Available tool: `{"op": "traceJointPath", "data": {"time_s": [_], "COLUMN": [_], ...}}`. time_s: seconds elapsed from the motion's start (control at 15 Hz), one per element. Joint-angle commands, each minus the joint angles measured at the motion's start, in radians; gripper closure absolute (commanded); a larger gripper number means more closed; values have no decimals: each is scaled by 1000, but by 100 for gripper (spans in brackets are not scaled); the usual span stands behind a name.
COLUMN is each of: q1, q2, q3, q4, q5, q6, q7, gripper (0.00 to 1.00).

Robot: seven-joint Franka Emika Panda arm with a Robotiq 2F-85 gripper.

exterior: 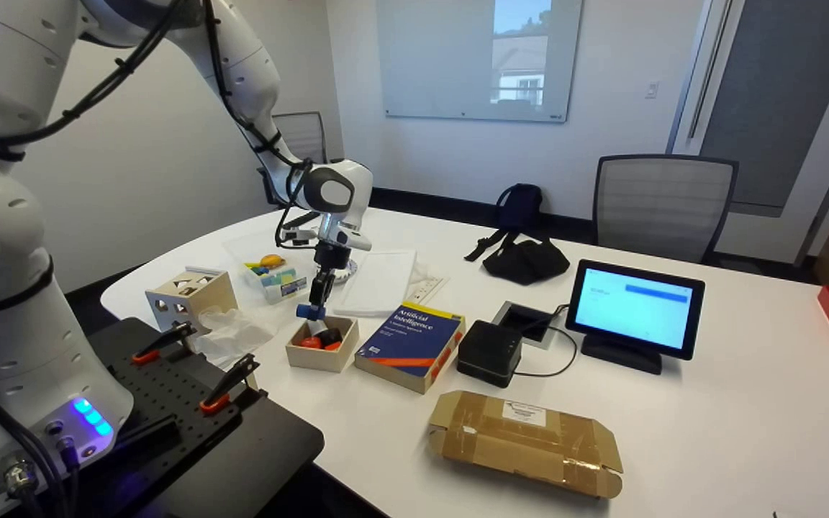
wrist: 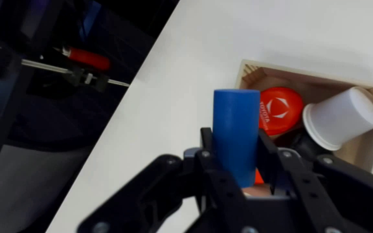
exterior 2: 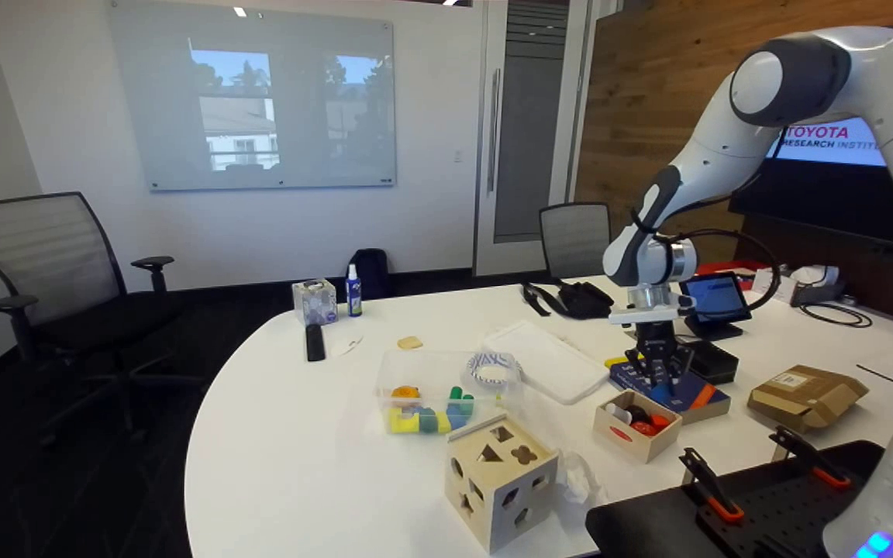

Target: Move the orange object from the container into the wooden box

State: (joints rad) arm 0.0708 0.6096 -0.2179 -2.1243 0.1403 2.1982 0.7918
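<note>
My gripper [exterior: 315, 305] is shut on a blue cylinder [wrist: 236, 110], which also shows in an exterior view [exterior 2: 663, 393]. It holds the cylinder above the edge of the small, low, pale wooden box [exterior: 314, 359]. The same box shows in the other views [exterior 2: 652, 448] [wrist: 319, 75]. In it lie a round orange-red piece [wrist: 282, 110] with a logo, another orange piece [exterior 2: 659, 421], a white cup [wrist: 342, 116] and something black. The clear plastic container [exterior 2: 419, 366] holds an orange rounded piece [exterior 2: 405, 393] among several colored blocks; that piece also shows in an exterior view [exterior: 271, 260].
A blue book [exterior: 411, 342] lies beside the wooden box. A larger tan shape-sorter box [exterior 2: 501, 480] and crumpled clear plastic [exterior: 231, 334] stand near the container. A white tray lid [exterior 2: 547, 360], black device [exterior: 488, 352], cardboard box [exterior: 522, 446] and screen [exterior: 637, 309] are on the table.
</note>
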Motion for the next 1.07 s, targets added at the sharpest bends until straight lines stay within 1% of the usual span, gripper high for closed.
{"op": "traceJointPath", "data": {"time_s": [0.0,0.27,0.53,0.6,0.67,0.73,0.8,0.87,0.93,1.0], "q1": [-6,10,-5,-14,-13,-13,-12,-8,-7,-4], "q2": [-78,-84,-62,-62,-61,-65,-67,-70,-75,-78], "q3": [5,8,45,60,65,68,69,64,62,59], "q4": [-121,-160,-153,-152,-153,-157,-160,-163,-166,-168], "q5": [-22,-32,6,18,22,26,25,19,16,13], "q6": [97,233,311,318,322,326,329,327,327,329], "q7": [14,25,-10,-24,-23,-19,-17,-12,-10,-8], "gripper": [92,92,92,42,41,36,27,21,12,5]}}
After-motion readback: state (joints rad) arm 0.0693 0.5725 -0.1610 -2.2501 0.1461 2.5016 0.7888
